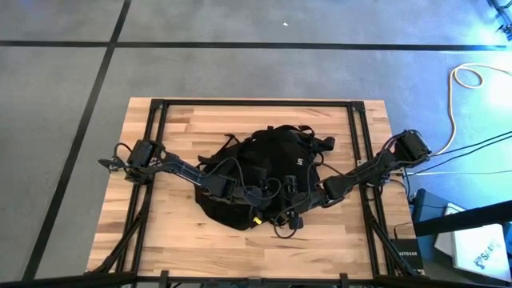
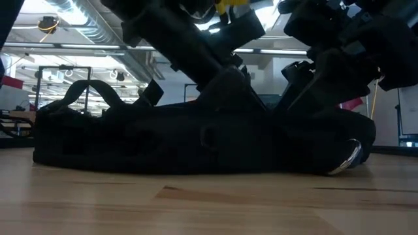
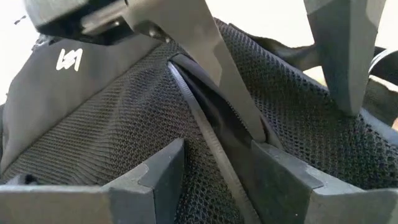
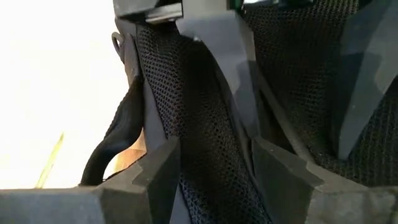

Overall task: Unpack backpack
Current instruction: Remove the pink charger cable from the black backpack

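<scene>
The backpack [image 1: 260, 180] lay flat mid-table [image 1: 184, 244], soft and floppy; it looked bulky but not fragile, best taken by a fabric fold or the zipper edge. Left gripper [image 3: 214, 165] had jaws partly open, straddling a zipper line on mesh. Right gripper [image 4: 211, 165] likewise half open over a mesh fold; no firm grip evident.

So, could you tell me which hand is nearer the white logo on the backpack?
Neither clearly. The right hand sits on the backpack just below the white logo in the high view; the left hand is about as close.
</scene>
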`<move>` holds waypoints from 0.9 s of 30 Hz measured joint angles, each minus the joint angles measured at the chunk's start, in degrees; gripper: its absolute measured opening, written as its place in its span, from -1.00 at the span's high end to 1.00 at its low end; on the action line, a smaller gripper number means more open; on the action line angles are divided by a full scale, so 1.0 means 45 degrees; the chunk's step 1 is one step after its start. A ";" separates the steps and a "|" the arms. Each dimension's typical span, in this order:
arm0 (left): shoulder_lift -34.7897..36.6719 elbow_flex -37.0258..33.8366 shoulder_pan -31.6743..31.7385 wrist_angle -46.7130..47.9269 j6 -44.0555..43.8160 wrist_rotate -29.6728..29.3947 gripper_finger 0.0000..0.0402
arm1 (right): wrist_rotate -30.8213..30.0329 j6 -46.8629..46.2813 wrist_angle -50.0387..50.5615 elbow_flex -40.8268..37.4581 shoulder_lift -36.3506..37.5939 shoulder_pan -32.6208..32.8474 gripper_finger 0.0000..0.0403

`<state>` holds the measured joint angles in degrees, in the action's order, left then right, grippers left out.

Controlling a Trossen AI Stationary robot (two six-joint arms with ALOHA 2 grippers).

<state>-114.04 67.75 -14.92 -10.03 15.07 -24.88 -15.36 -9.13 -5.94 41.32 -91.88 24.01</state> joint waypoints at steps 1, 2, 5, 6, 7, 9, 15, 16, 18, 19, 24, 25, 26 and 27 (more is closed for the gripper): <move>-0.0007 0.0005 0.0000 -0.0014 0.0001 -0.0002 0.12 | 0.0001 0.0000 -0.0004 0.0000 0.0000 0.0000 0.11; -0.0021 0.0005 0.0000 -0.0033 0.0011 -0.0047 0.10 | -0.0004 0.0000 -0.0008 0.0000 0.0000 0.0000 0.11; -0.0039 0.0005 -0.0024 -0.0052 -0.0067 -0.0947 0.00 | -0.0004 0.0000 -0.0008 0.0000 0.0000 -0.0010 0.11; -0.0039 0.0005 -0.0024 -0.0025 -0.0152 -0.1416 -0.03 | -0.0004 0.0000 -0.0008 0.0000 0.0000 -0.0010 0.11; -0.0039 0.0005 -0.0020 0.0045 -0.0142 -0.1778 -0.05 | -0.0004 0.0000 -0.0004 0.0000 0.0000 -0.0010 0.11; -0.0039 0.0005 0.0008 0.0120 0.0059 -0.2269 -0.09 | -0.0032 0.0000 -0.0012 0.0000 0.0000 -0.0011 0.11; -0.0039 0.0005 -0.0019 0.0088 0.0282 -0.3540 -0.11 | -0.0115 0.0000 -0.0021 0.0000 0.0000 -0.0010 0.11; -0.0039 0.0005 -0.0019 0.0089 0.0429 -0.3781 -0.11 | -0.0115 0.0000 -0.0018 0.0000 0.0000 -0.0010 0.11; -0.0039 0.0005 -0.0019 0.0089 0.0710 -0.4203 -0.11 | -0.0115 0.0000 -0.0023 0.0000 0.0000 -0.0010 0.11; -0.0039 0.0005 -0.0039 0.0092 0.0789 -0.4399 -0.11 | -0.0111 0.0000 -0.0018 0.0000 0.0000 -0.0010 0.11; -0.0039 0.0005 -0.0271 0.0068 0.1587 -0.5659 -0.11 | -0.0221 0.0005 -0.0063 0.0000 0.0000 -0.0010 0.11; -0.0039 0.0006 -0.0317 0.0057 0.1781 -0.5849 -0.11 | -0.0222 0.0005 -0.0054 0.0000 0.0000 -0.0010 0.11; -0.0039 0.0010 -0.0367 0.0055 0.1893 -0.6006 -0.11 | -0.0225 0.0008 -0.0036 0.0000 0.0000 -0.0010 0.11; -0.0039 0.0010 -0.0402 0.0054 0.1999 -0.6157 -0.11 | -0.0230 0.0010 -0.0020 0.0000 0.0000 -0.0010 0.11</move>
<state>-114.21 67.79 -16.72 -9.78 24.06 -52.59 -16.39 -9.08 -6.03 41.32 -91.88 23.97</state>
